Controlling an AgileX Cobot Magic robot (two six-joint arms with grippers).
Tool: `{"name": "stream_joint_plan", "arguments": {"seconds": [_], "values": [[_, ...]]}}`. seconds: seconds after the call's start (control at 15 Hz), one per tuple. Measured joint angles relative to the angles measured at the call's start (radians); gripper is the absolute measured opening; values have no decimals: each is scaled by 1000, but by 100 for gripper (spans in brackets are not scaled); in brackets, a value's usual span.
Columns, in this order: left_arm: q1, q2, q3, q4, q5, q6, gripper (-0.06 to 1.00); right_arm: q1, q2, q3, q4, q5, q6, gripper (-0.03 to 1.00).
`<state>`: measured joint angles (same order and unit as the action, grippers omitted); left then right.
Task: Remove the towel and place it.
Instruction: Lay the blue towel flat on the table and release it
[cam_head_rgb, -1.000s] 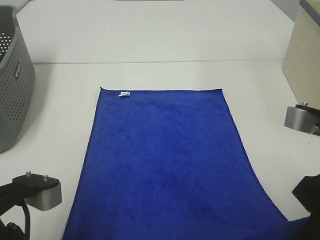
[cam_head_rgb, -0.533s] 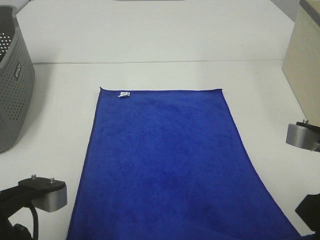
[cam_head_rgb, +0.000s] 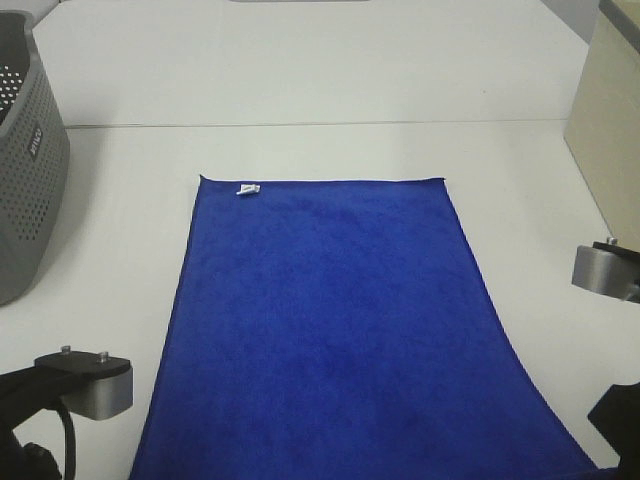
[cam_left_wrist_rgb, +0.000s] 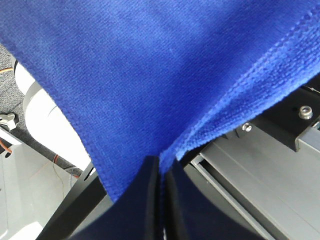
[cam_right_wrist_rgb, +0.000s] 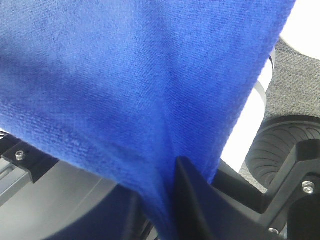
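Note:
The deep royal-blue towel (cam_head_rgb: 335, 320) lies spread flat on the white table, its small white tag (cam_head_rgb: 246, 188) near the far left corner. Its near end runs off the table's front edge. In the left wrist view the left gripper (cam_left_wrist_rgb: 161, 172) is shut, pinching a near corner of the towel (cam_left_wrist_rgb: 130, 75). In the right wrist view the right gripper (cam_right_wrist_rgb: 172, 200) is shut on the other near corner of the towel (cam_right_wrist_rgb: 125, 75). Only the arms' wrist parts show in the exterior view, left (cam_head_rgb: 85, 385) and right (cam_head_rgb: 605, 270).
A grey perforated basket (cam_head_rgb: 25, 165) stands at the far left of the table. A beige box (cam_head_rgb: 610, 110) stands at the right edge. The white table (cam_head_rgb: 320, 90) extends behind the towel. Below the table edge, frame rails (cam_left_wrist_rgb: 260, 170) and a wheel (cam_right_wrist_rgb: 280, 145) show.
The near end of the towel has shifted slightly toward the front edge. The left wrist part dropped lower in view and the right one moved down and right.

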<state>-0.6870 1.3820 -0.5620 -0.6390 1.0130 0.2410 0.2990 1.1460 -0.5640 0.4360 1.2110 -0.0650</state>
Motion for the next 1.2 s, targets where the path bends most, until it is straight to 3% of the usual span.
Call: {"name": "stream_joint_plan", "arguments": {"seconds": [0.13, 0.33, 0.47, 0.73, 0.93, 1.2], "values": [[0, 0, 0, 4, 3, 0, 16, 0, 0, 2, 1, 0, 7, 37], [0, 0, 0, 4, 3, -4, 49, 0, 0, 7, 5, 0, 96, 63], [0, 0, 0, 1, 3, -9, 63, 0, 0, 7, 5, 0, 105, 70], [0, 2, -62, 24, 11, -36, 67, 0, 0, -59, -18, 0, 108, 71], [17, 3, -186, 115, 13, -76, 67, -4, 5, -220, -99, 0, 127, 71], [225, 8, -349, 195, 11, -79, 67, -18, 111, -450, -161, 2, 132, 71]]}}
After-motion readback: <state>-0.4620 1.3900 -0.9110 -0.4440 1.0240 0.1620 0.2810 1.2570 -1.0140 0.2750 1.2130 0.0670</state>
